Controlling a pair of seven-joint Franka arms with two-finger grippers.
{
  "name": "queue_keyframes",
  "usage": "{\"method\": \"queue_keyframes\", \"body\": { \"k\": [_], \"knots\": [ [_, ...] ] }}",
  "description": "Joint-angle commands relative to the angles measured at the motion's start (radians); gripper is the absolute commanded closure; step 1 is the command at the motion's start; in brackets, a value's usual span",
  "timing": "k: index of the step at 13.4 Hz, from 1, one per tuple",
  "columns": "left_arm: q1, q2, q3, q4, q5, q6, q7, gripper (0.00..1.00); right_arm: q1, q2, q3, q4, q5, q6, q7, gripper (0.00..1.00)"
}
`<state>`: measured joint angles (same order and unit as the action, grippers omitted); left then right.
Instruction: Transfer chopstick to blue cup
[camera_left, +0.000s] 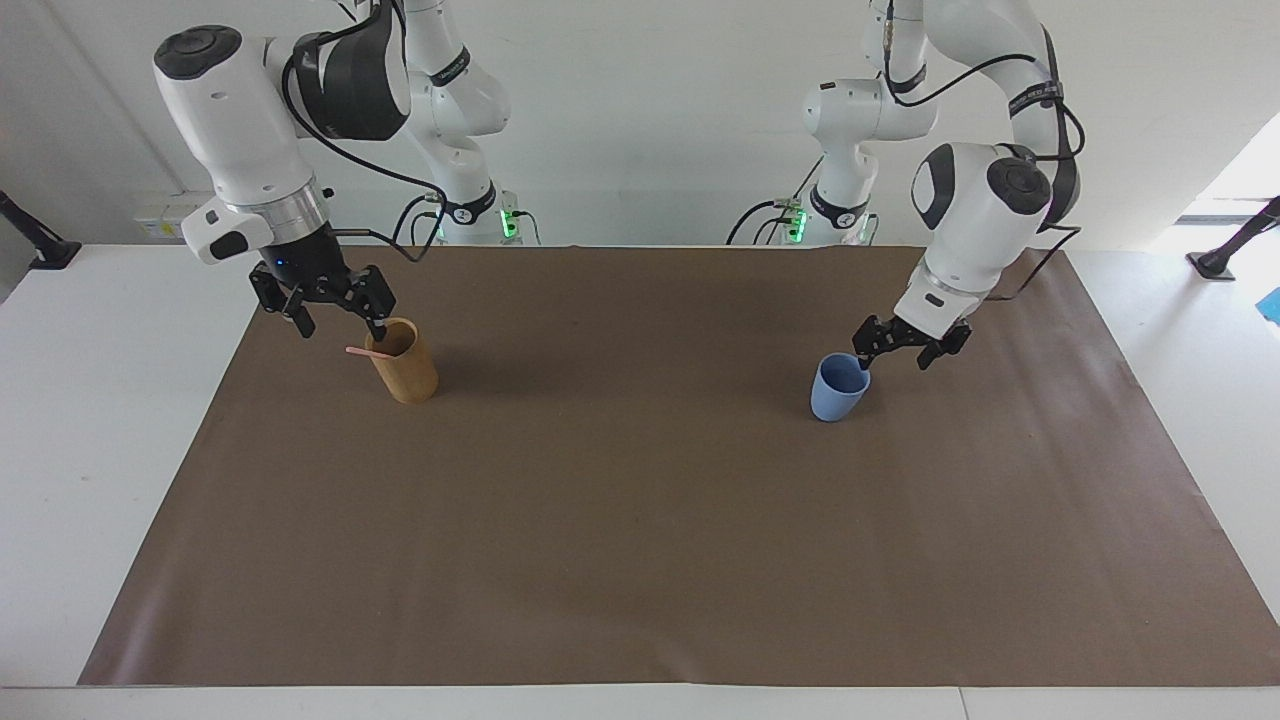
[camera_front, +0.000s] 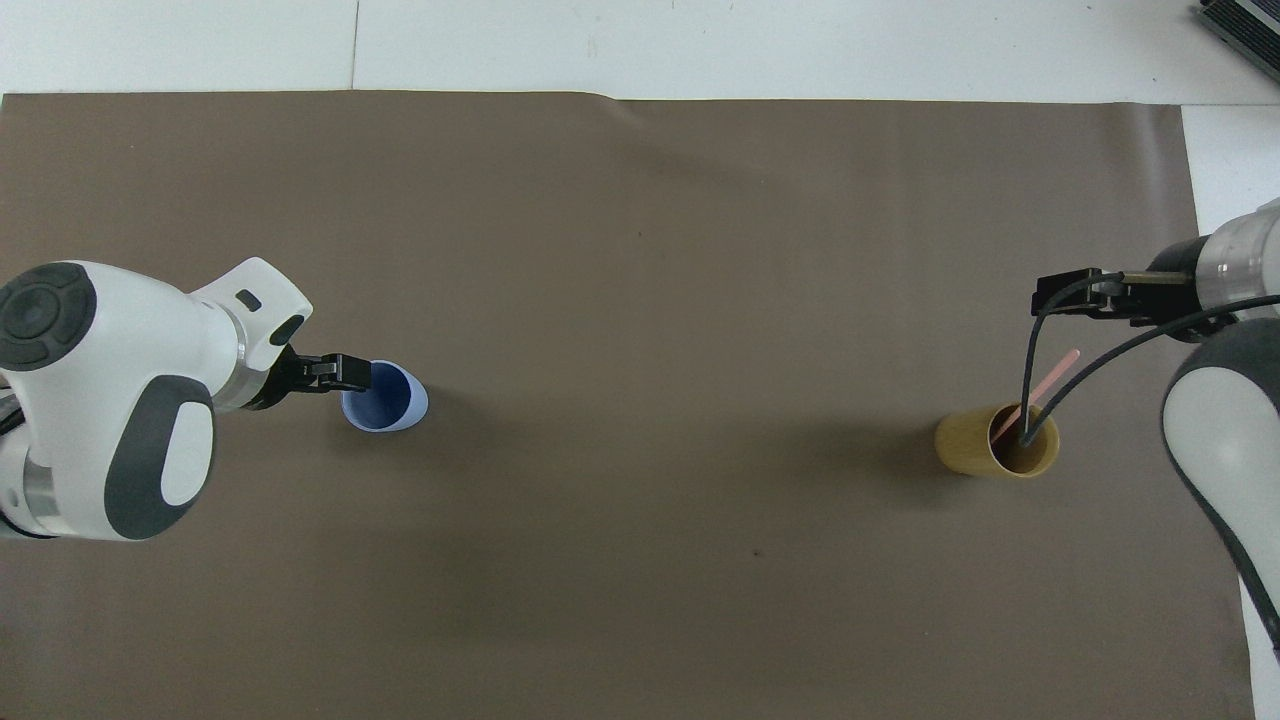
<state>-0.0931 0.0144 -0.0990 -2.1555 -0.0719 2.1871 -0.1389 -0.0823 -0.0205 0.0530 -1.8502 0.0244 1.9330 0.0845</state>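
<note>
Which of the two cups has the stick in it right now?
The tan cup, toward the right arm's end of the table: the pale pink chopstick leans out over its rim. The blue cup holds no stick.
</note>
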Motion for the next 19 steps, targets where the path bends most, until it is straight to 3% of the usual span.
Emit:
{"method": "queue_keyframes", "body": {
  "k": [1, 3, 4, 5, 6, 8, 9, 10, 12, 14, 16, 19],
  "knots": [
    [-0.043, -0.004, 0.015, -0.064, -0.014, 0.063, -0.028, 0.00, -0.039, -0.058, 0.004, -0.147, 0.029, 0.101, -0.076, 0.00],
    [-0.048, 0.009, 0.015, -0.075, -0.014, 0.082, -0.036, 0.00, -0.042, -0.053, 0.004, -0.196, 0.029, 0.164, -0.100, 0.00],
    [-0.048, 0.009, 0.015, -0.075, -0.014, 0.083, -0.036, 0.22, -0.040, -0.059, 0.004, -0.217, 0.029, 0.188, -0.100, 0.00],
    [-0.050, 0.007, 0.015, -0.076, -0.014, 0.082, -0.036, 0.64, -0.040, -0.059, 0.005, -0.221, 0.029, 0.190, -0.100, 0.09],
    [-0.053, 0.007, 0.016, -0.076, -0.014, 0.079, -0.027, 1.00, -0.040, -0.058, 0.005, -0.219, 0.029, 0.192, -0.100, 0.27],
    [-0.056, 0.009, 0.016, -0.072, -0.014, 0.079, -0.021, 1.00, -0.043, -0.059, 0.004, -0.219, 0.031, 0.186, -0.100, 0.66],
    [-0.054, 0.009, 0.016, -0.067, -0.012, 0.079, -0.021, 1.00, -0.046, -0.059, 0.004, -0.219, 0.031, 0.179, -0.101, 0.78],
    [-0.056, 0.016, 0.016, -0.061, -0.012, 0.077, -0.019, 1.00, -0.053, -0.061, 0.004, -0.216, 0.031, 0.163, -0.101, 0.79],
    [-0.082, 0.021, 0.018, -0.047, -0.011, 0.080, -0.021, 1.00, -0.053, -0.062, 0.004, -0.213, 0.031, 0.136, -0.109, 0.96],
    [-0.109, 0.030, 0.018, 0.020, -0.005, 0.056, -0.033, 1.00, -0.060, -0.076, 0.004, -0.205, 0.031, 0.095, -0.108, 1.00],
    [-0.202, 0.058, 0.018, 0.097, 0.003, -0.013, -0.101, 1.00, -0.060, -0.096, 0.004, -0.178, 0.028, -0.006, -0.101, 1.00],
    [-0.344, 0.097, 0.018, 0.192, 0.040, -0.055, -0.290, 1.00, -0.063, -0.088, 0.004, -0.117, 0.025, -0.011, -0.062, 1.00]
  ]
}}
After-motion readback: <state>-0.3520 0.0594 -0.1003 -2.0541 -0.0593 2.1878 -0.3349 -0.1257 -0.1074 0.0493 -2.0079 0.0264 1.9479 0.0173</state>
